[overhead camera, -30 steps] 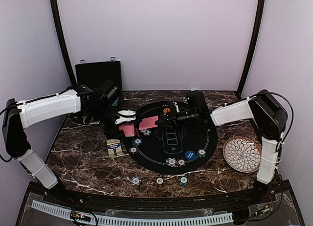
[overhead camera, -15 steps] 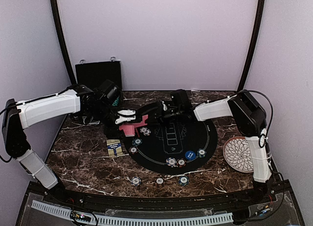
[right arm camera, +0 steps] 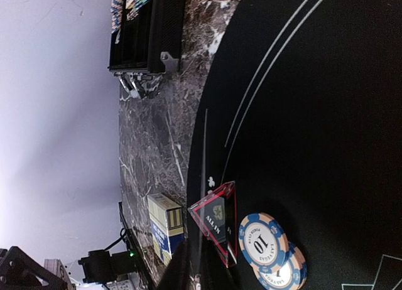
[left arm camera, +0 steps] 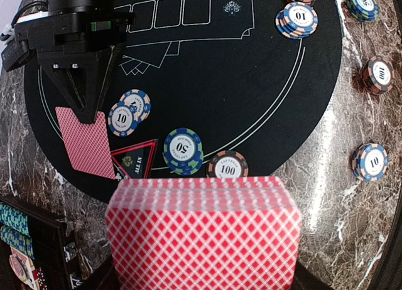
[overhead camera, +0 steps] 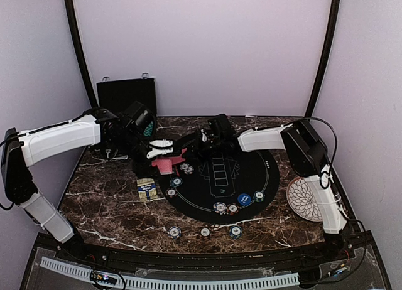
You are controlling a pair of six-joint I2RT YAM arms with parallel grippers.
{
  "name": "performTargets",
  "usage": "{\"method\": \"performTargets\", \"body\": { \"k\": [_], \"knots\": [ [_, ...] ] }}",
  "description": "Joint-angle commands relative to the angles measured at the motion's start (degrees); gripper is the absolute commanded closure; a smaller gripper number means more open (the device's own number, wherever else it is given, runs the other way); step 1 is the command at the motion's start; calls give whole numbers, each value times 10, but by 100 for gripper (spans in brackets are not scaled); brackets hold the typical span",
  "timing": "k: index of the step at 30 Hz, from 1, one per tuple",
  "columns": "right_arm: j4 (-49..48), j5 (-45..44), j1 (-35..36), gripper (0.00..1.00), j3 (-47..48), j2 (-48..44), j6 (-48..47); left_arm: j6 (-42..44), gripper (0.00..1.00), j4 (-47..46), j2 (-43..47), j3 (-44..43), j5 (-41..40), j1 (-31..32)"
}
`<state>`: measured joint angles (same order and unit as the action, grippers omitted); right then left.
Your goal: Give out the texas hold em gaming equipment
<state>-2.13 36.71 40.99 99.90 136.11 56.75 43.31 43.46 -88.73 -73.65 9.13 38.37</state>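
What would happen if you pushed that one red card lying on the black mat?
The card looks thin and lies flat on the black mat, so it would probably slide, not roll. Its edge is likely hard to pinch, and it may bend once lifted. It seems light, so a small nudge might also shift the triangle marker at its corner.

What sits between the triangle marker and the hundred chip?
A 50 chip lies between the triangle marker and the 100 chip; the left wrist view shows it.

chip piles (overhead camera: 220,207) 10 | triangle marker (left arm camera: 135,159) 1 | blue disc button (overhead camera: 244,199) 1 | loose card (left arm camera: 85,142) 1 | card deck (left arm camera: 202,230) 1 | card box (overhead camera: 146,189) 1 | plate (overhead camera: 291,196) 1 | case (overhead camera: 125,95) 1
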Motion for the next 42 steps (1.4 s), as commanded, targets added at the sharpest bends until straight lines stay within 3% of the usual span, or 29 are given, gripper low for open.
{"method": "performTargets", "body": {
  "k": [1, 6, 13, 19, 27, 42],
  "knots": [
    [59, -38, 9, 82, 29, 4, -44, -1, 100, 3, 29, 8, 1, -4],
    [91, -76, 8, 60, 19, -28, -77, -1, 100, 2, 34, 10, 1, -3],
    [110, -130, 7, 42, -24, -97, -103, -3, 100, 2, 33, 5, 1, -3],
    [30, -103, 8, 33, -128, -184, -72, -10, 100, 2, 29, -3, 6, -3],
    [-188, -16, 22, 27, -281, -264, 59, -19, 100, 5, 12, -29, 16, -3],
    [-275, 13, 62, 22, -292, -259, 117, -31, 100, 11, -6, -61, 24, -4]
  ]
}}
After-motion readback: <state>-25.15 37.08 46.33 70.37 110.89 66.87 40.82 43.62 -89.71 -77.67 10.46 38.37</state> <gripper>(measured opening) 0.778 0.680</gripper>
